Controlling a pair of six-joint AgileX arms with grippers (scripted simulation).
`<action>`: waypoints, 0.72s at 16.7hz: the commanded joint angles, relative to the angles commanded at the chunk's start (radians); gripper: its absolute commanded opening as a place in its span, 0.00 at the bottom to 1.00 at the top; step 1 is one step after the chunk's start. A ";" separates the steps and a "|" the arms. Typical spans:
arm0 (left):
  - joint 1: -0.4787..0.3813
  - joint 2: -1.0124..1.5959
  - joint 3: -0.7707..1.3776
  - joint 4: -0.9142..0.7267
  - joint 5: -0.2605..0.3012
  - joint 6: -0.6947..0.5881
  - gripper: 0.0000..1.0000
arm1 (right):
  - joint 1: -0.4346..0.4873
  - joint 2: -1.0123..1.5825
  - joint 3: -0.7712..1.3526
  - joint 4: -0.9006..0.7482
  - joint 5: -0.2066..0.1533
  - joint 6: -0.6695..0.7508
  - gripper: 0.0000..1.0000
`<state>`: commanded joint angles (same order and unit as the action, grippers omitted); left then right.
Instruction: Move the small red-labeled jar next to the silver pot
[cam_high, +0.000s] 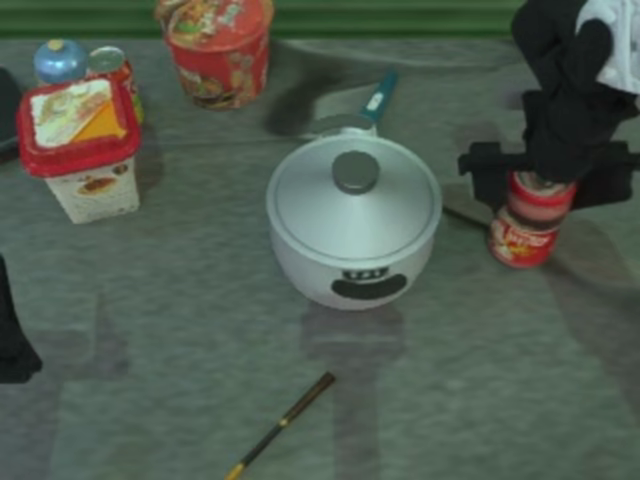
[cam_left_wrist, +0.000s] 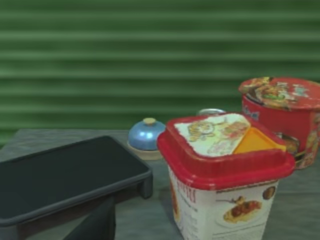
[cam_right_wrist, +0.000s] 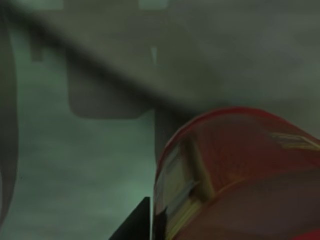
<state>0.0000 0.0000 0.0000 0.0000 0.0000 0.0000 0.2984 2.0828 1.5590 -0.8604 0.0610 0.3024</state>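
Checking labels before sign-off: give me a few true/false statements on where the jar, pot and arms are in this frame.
1. The small red-labeled jar stands at the silver pot's right, apart from it. True.
2. The right tool sits over the jar's top. True.
3. The pot's lid lies off beside it. False: the lid is on the pot.
4. The left arm is reaching over the pot. False: it stays at the table's left edge.
5. A chopstick lies in front of the pot. True.
6. The noodle cup is at the table's right side. False: it is at the back left.
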 joint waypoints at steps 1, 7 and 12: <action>0.000 0.000 0.000 0.000 0.000 0.000 1.00 | 0.000 0.000 0.000 0.000 0.000 0.000 0.30; 0.000 0.000 0.000 0.000 0.000 0.000 1.00 | 0.000 0.000 0.000 0.000 0.000 0.000 0.75; 0.000 0.000 0.000 0.000 0.000 0.000 1.00 | 0.000 0.000 0.000 0.000 0.000 0.000 1.00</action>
<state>0.0000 0.0000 0.0000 0.0000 0.0000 0.0000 0.2984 2.0828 1.5590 -0.8604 0.0610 0.3024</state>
